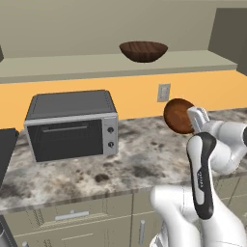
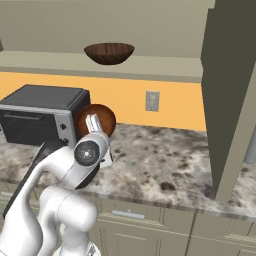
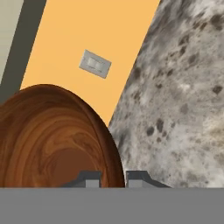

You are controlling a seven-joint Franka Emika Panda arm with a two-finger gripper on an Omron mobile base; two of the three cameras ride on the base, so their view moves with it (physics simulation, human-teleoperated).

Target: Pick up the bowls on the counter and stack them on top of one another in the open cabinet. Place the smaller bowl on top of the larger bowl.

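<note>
gripping the smaller bowl (image 1: 178,116) by its rim, the jaws are clenched on it, one finger inside the wall and one outside in the hand view, and the bowl hangs tipped on its side in the air above the counter (image 1: 140,159), in front of the orange backsplash (image 1: 130,96). the larger bowl (image 1: 143,50) already sits upright on the ledge of the open cabinet (image 1: 72,62), well above and to the left of the held one.

the likely trouble: the grip is on a thin rim only, so the bowl may swing or slip as the arm lifts. tilted as it is, it would need levelling before release, or it may land on edge and roll off the larger bowl. the ledge lip could also catch the bowl on the way up.

the counter is speckled grey stone with dark blotches. a grey toaster oven (image 1: 72,125) stands to the left, an outlet plate (image 1: 164,92) on the wall, beige drawers (image 1: 82,217) below.
</note>
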